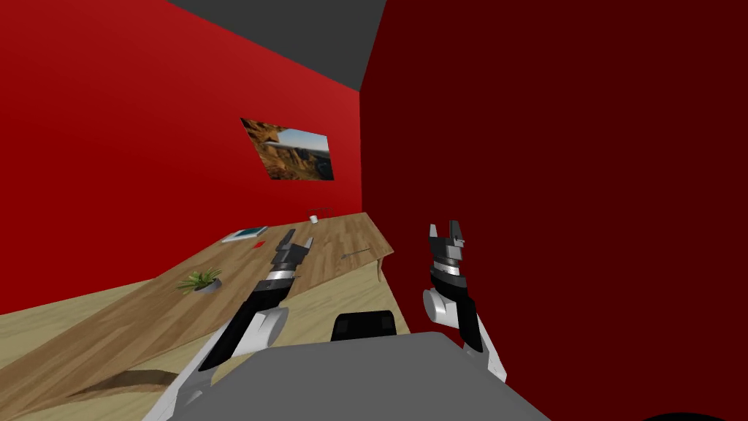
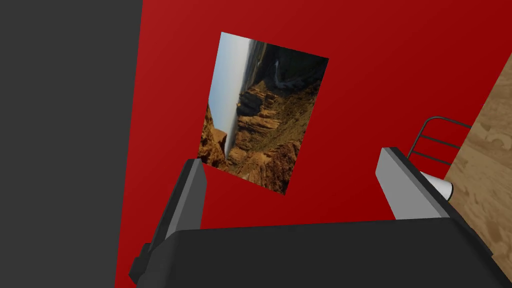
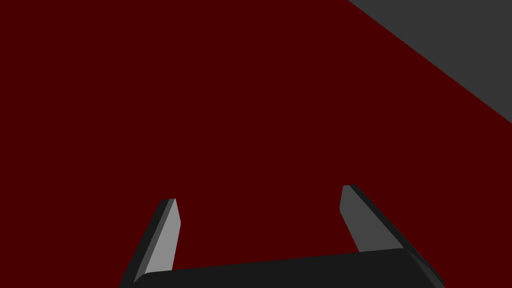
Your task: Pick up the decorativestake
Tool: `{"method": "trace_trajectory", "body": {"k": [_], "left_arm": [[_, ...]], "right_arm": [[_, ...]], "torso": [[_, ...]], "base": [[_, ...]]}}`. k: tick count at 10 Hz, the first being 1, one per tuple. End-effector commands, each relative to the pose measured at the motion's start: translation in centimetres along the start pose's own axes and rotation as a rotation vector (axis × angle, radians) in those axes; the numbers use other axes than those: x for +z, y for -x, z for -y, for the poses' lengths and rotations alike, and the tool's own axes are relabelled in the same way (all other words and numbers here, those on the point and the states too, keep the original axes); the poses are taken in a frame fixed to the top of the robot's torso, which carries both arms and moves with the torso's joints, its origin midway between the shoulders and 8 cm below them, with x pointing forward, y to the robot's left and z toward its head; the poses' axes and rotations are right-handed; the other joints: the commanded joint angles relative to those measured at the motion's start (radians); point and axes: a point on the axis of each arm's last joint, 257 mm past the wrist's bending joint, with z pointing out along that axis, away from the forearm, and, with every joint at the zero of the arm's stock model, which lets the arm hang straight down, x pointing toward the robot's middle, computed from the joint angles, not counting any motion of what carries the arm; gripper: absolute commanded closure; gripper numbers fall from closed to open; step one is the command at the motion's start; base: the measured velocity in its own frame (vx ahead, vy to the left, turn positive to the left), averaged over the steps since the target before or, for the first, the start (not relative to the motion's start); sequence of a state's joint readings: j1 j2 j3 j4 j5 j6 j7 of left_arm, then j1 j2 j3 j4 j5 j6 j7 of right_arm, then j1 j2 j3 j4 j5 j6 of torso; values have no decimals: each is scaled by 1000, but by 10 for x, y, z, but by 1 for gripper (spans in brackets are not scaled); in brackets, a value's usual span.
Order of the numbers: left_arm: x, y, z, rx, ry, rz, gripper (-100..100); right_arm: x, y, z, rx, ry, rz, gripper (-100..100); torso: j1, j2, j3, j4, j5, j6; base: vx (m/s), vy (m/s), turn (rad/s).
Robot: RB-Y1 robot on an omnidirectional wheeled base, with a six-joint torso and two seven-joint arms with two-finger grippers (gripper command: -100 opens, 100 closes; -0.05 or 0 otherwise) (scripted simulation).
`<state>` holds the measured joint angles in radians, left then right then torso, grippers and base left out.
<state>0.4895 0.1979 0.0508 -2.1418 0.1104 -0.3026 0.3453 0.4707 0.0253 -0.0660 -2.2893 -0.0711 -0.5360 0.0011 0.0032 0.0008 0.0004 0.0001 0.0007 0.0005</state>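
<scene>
Overall, I see a long wooden table [image 1: 146, 321] running along the red wall. It carries a potted plant [image 1: 201, 281], a flat book [image 1: 245, 233], a small red item [image 1: 258, 244] and, at the far end, a white cup [image 1: 314, 218] beside a wire rack [image 2: 440, 140]. The decorative stake [image 1: 356, 253] is the thin grey sliver lying flat on the tabletop near the edge that faces me, close to the table's far corner and apart from every other object. The left gripper [image 1: 299, 238] hovers above the table between the red item and the decorative stake, touching neither. Its fingers [image 2: 192, 200] are spread wide with nothing between them, and its wrist view looks past them to a landscape picture [image 2: 265, 115] on the wall, with the white cup just behind one finger. The right gripper [image 1: 444, 228] is raised beyond the table's end, beside the darker red wall, its fingers likewise spread and empty
</scene>
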Motion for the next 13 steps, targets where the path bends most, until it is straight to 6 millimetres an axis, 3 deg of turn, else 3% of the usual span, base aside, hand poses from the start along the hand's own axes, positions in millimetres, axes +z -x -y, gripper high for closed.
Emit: {"method": "trace_trajectory", "body": {"k": [1,2,3,5,13], "left_arm": [[-2,3,-12,-41,35,9,-100],[-2,10,-28,-84,88,23,-100],[-2,10,-28,-89,88,24,-100],[-3,25,-58,-167,181,54,-100],[-18,61,-133,-370,419,181,-100]], "right_arm": [[0,0,0,0,0,0,0],[0,0,0,0,0,0,0],[0,0,0,0,0,0,0],[0,0,0,0,0,0,0],[0,0,0,0,0,0,0]], "torso": [[0,0,0,0,0,0],[0,0,0,0,0,-1],[-1,0,0,0,0,0],[-1,-1,0,0,0,0],[-1,-2,-1,0,0,-1]], "base": [[-20,35,-89],[-18,26,-166],[-12,23,-120],[-14,31,-320],[-8,24,-184]]}}
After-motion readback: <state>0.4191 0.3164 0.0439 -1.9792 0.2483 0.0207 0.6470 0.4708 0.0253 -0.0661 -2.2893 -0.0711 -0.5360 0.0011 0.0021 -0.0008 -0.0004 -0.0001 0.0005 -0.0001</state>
